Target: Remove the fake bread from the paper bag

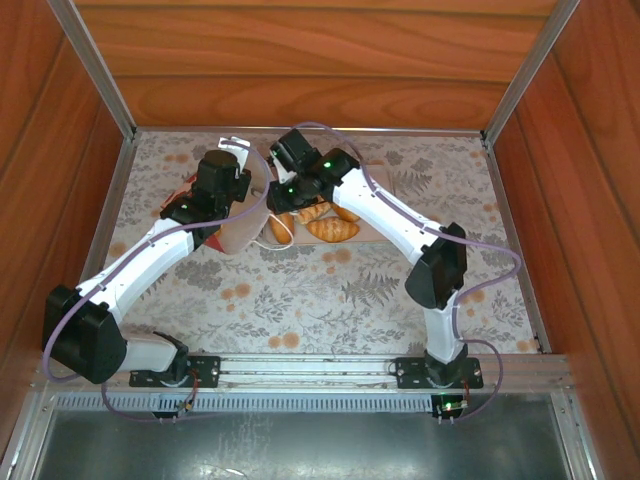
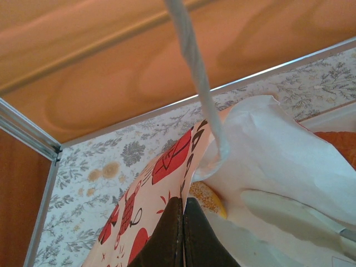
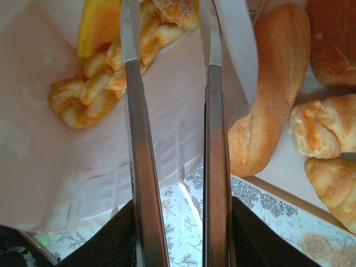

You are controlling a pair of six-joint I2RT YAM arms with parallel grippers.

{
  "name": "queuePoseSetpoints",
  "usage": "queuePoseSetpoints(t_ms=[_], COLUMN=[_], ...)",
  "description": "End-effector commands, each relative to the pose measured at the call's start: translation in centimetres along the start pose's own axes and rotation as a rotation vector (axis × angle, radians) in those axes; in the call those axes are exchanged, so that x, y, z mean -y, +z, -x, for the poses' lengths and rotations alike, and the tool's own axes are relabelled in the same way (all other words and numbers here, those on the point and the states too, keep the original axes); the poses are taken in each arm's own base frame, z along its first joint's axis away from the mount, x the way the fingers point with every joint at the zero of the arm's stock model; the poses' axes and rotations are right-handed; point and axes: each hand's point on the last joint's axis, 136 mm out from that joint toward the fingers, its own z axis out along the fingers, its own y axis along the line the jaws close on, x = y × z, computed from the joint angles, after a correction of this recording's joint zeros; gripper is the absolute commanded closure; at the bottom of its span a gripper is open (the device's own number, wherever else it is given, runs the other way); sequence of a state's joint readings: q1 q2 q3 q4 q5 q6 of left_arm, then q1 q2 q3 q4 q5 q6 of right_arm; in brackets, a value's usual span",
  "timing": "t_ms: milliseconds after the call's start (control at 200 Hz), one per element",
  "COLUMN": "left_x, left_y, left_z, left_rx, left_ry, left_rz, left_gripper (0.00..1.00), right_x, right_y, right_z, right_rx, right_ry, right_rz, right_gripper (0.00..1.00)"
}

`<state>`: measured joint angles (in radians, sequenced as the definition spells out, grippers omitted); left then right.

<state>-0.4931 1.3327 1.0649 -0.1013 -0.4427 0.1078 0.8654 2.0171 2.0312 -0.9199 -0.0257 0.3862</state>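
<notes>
- Mounting rail [image 1: 310, 368], near edge, top view; left arm [image 1: 150, 255] and right arm [image 1: 400, 225] meet far-centre at the paper bag [image 1: 238, 236]; fake bread [image 1: 332, 229] already out, just right of it.
- Left wrist view: left gripper [image 2: 182, 208], jaws together, pinching the bag's red-printed rim; string handle [image 2: 192, 61] running up; yellow bun [image 2: 208, 200] inside.
- Right wrist view: right gripper [image 3: 168, 22], blades apart in the bag mouth, one end of the twisted stick [image 3: 94, 83] between them; loaf [image 3: 272, 83] and croissants [image 3: 320, 128] on the tray [image 3: 283, 178], right.
- Step, as judged: mid-emptying. Next calls for closing on the stick and drawing it toward the tray, with the left pinch steadying the bag.
</notes>
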Motion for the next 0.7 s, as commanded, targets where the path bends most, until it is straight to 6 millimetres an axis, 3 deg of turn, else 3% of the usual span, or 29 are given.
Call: queuePoseSetpoints(t_ms=[0,694], left_x=[-0.6,0.5], left_y=[-1.2,-1.8], left_z=[1.9,2.5], left_rx=[0.041,0.054], left_ry=[-0.047,-0.070], left_rz=[-0.003,-0.084], left_gripper=[1.00,1.00], right_x=[-0.7,-0.8], right_y=[0.6,3.4], right_z=[1.1,2.3], right_rx=[0.031,0.017], right_ry=[-0.046,-0.072], right_rz=[-0.014,-0.048], right_gripper=[0.59,0.53])
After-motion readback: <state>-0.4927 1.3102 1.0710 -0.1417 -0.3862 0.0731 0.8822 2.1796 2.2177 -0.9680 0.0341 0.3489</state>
